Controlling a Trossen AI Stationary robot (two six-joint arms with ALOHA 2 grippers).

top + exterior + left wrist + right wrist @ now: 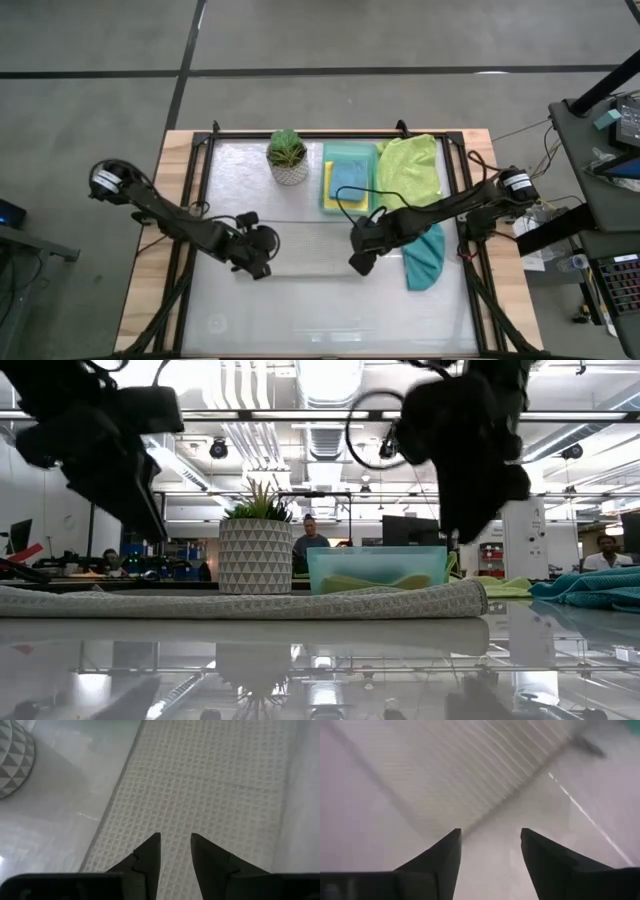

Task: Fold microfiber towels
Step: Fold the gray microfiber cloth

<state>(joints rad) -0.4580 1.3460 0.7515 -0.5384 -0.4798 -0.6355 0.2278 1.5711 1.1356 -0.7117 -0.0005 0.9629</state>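
Mid-table, pale grey towel [250, 601] lies folded flat between both arms. Left gripper [175, 851] and right gripper [491, 851] hover above it, jaws apart, empty. Soft, limp, light: pinch an edge corner.

Clearances, as you had them:
- Near half of the table [330, 320]: bare, open to either arm.
- Centre: pale grey towel [250, 601] lay flat and low; you could pass over it.
- Far edge: potted plant [288, 156], tallest obstacle, just beside the mint tray [349, 152].
- Right side: lime green towel [412, 170] and teal towel [425, 258] crowded the edge.
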